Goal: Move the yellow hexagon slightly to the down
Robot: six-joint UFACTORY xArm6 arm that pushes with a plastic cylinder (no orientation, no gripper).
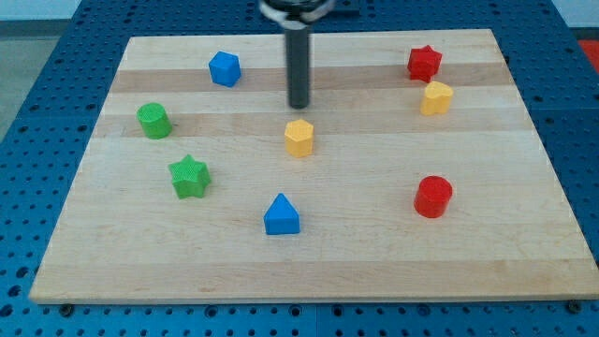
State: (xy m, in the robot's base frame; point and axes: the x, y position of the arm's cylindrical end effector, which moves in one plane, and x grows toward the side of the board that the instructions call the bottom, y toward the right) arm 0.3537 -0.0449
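my tip [299,105], a bare rod with no pincer to spread, sits just at twelve o'clock of the yellow hexagon [299,138], so pushing toward six o'clock looks right.

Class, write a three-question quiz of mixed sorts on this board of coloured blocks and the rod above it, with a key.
1. True or false: my tip touches the centre yellow hexagon block.
2. Which block lies nearest the view's bottom? A) blue triangular block B) red star block C) green cylinder block
3. Fill in: left of the blue triangular block sits the green ____ block.

Key: 1 false, the tip stands just above it in the view, apart; 2 A; 3 star.
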